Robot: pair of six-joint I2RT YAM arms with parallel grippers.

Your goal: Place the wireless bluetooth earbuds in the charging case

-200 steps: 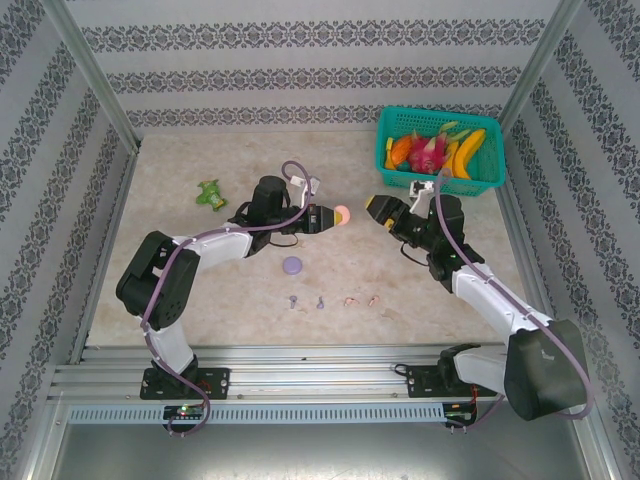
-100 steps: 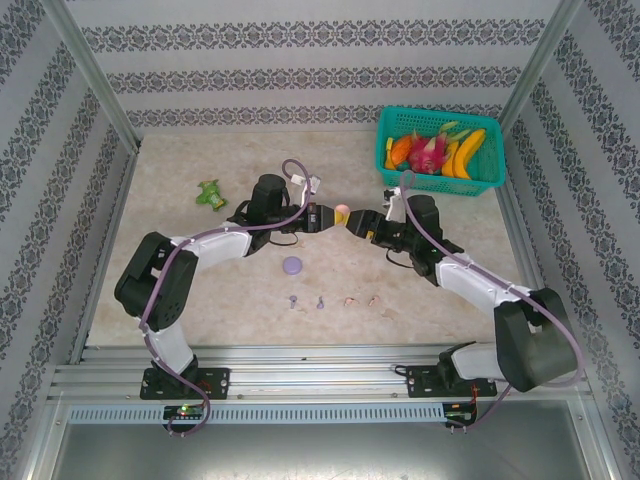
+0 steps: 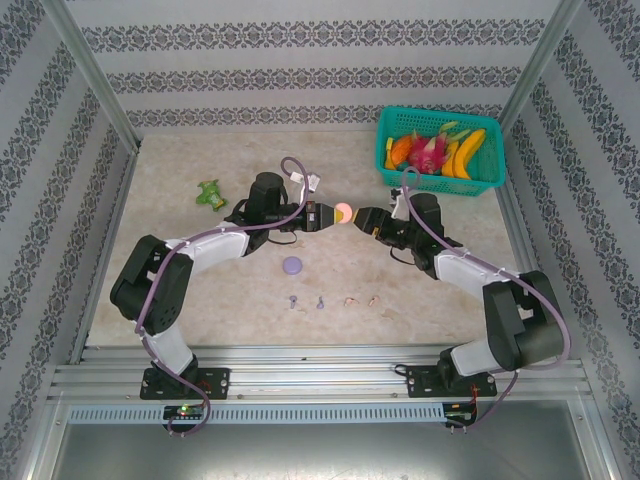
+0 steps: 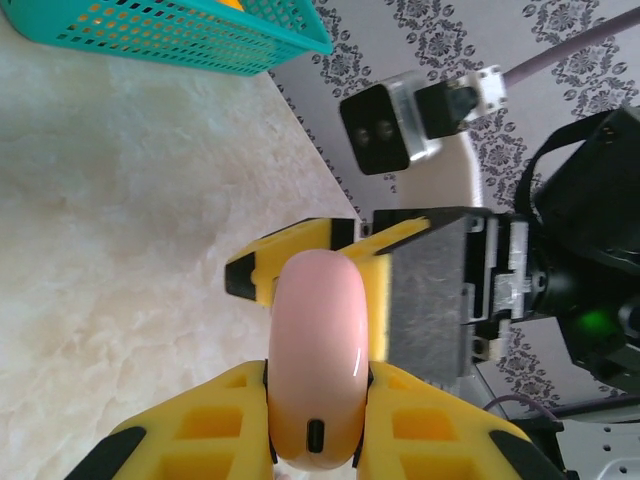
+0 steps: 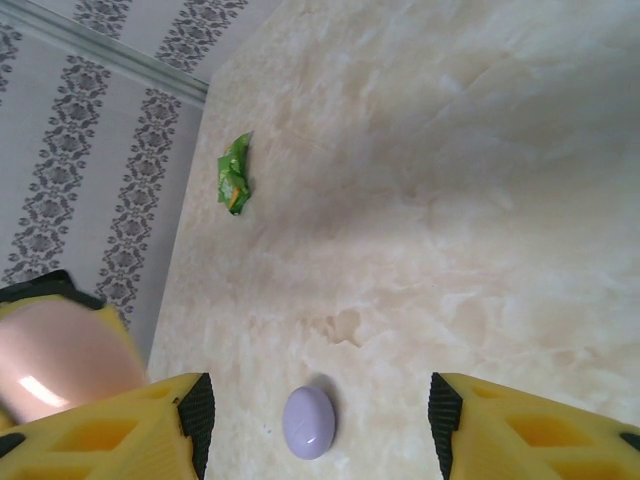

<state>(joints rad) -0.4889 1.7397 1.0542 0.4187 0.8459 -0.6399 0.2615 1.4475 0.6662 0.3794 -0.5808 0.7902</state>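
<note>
My left gripper (image 3: 326, 214) (image 4: 318, 385) is shut on a round pink charging case (image 3: 343, 212) (image 4: 318, 350), held flat above the table's middle. My right gripper (image 3: 364, 218) (image 5: 318, 418) faces it, open, its yellow fingers (image 4: 285, 255) right at the case's far end. In the right wrist view the pink case (image 5: 60, 360) sits at the outer side of the left finger; I cannot tell whether they touch. A purple charging case (image 3: 292, 265) (image 5: 308, 422) lies shut on the table. Two purple earbuds (image 3: 293, 301) and two pale pink earbuds (image 3: 350, 299) lie in a row nearer the front.
A teal basket (image 3: 388, 155) of fruit stands at the back right, its corner (image 4: 200, 35) also in the left wrist view. A small green toy (image 3: 210, 194) (image 5: 234, 177) lies at the back left. Patterned walls close the table on three sides.
The right gripper has swung left from near the basket up to the pink case, and its jaws have narrowed a little. The left gripper keeps its hold, nearly still.
</note>
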